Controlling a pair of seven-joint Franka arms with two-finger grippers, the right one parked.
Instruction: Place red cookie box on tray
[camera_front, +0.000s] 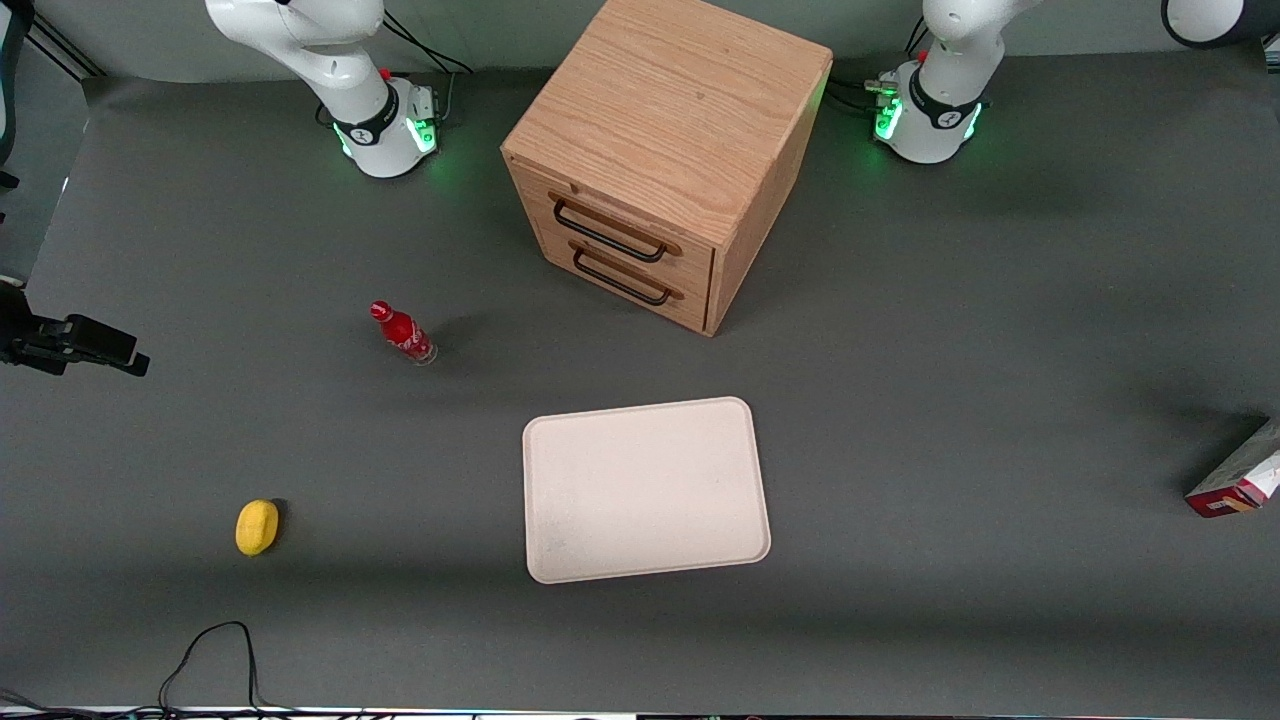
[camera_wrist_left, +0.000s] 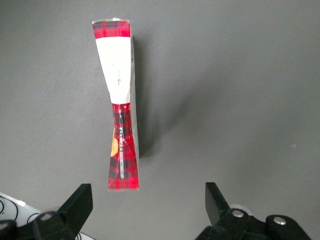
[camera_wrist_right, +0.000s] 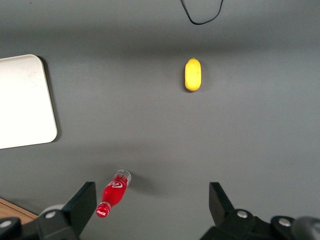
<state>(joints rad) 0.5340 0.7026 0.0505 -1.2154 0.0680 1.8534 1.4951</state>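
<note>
The red cookie box stands on its narrow side on the grey table, at the table's edge toward the working arm's end; only part of it shows in the front view. In the left wrist view the red cookie box shows its tartan red ends and white middle. My gripper hangs above the table beside the box's end, open, with nothing between the fingers. It does not touch the box. The cream-white tray lies flat mid-table, nearer the front camera than the cabinet, with nothing on it.
A wooden drawer cabinet with two black handles stands at the back. A small red soda bottle and a yellow lemon-like object sit toward the parked arm's end. A black cable loops near the front edge.
</note>
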